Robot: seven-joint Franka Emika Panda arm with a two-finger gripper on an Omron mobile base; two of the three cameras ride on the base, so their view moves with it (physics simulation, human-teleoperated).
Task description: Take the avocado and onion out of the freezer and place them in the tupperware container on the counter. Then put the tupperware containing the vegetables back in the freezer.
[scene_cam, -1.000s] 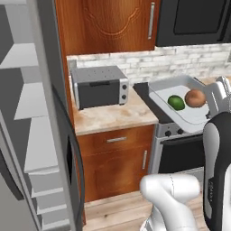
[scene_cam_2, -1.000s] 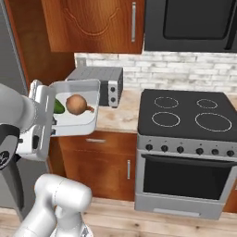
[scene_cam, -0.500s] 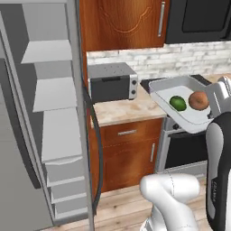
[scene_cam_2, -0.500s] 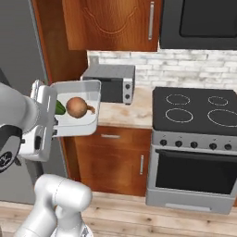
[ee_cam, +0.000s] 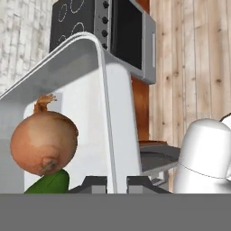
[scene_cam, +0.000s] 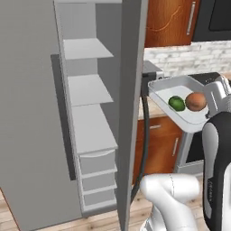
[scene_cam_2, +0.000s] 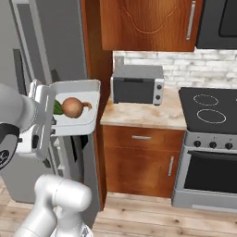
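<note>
The gripper (ee_cam: 116, 182), seen in the hand view, is clamped on the rim of the tupperware container (ee_cam: 113, 113), one dark tip either side of the thin wall; directly beyond the tips on the tray floor sit the onion (ee_cam: 43, 143) and, below it and touching it, the avocado (ee_cam: 47, 183). Left base view: the tupperware container (scene_cam: 180, 88) is carried in the air just ahead of the hand, with the avocado (scene_cam: 177, 103) and onion (scene_cam: 196, 101) side by side at the near end; the open freezer (scene_cam: 85, 131), its pale shelves bare, stands further out to the left. Right base view: the tupperware container (scene_cam_2: 85, 109) hangs off the hand beside the freezer (scene_cam_2: 55, 55), the onion (scene_cam_2: 73, 107) in front of the avocado (scene_cam_2: 57, 107), well clear of the tabletop (scene_cam_2: 139, 115). Assessment: the tray appears rigid and light, but it is held at one edge only, so the load is cantilevered; both vegetables are round, loose and likely to roll against a low rim. Keep it level; the rim hold is adequate for shelving.
</note>
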